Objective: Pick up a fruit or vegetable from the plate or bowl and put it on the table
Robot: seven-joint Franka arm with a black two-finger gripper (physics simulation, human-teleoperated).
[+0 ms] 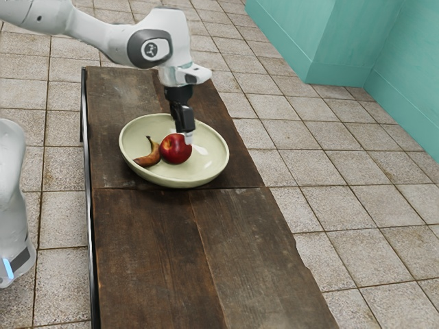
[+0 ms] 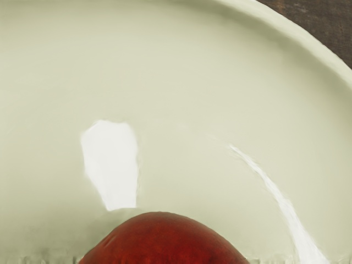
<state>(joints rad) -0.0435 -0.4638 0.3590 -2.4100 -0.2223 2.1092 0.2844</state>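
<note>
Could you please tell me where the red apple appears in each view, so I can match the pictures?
Exterior view: the apple is above and left of the picture's centre, beside the banana.
Wrist view: the apple is partly cut off at the picture's lower edge, near its middle.
Shared landmark: the pale green bowl, with dark wood beyond its rim.
</note>
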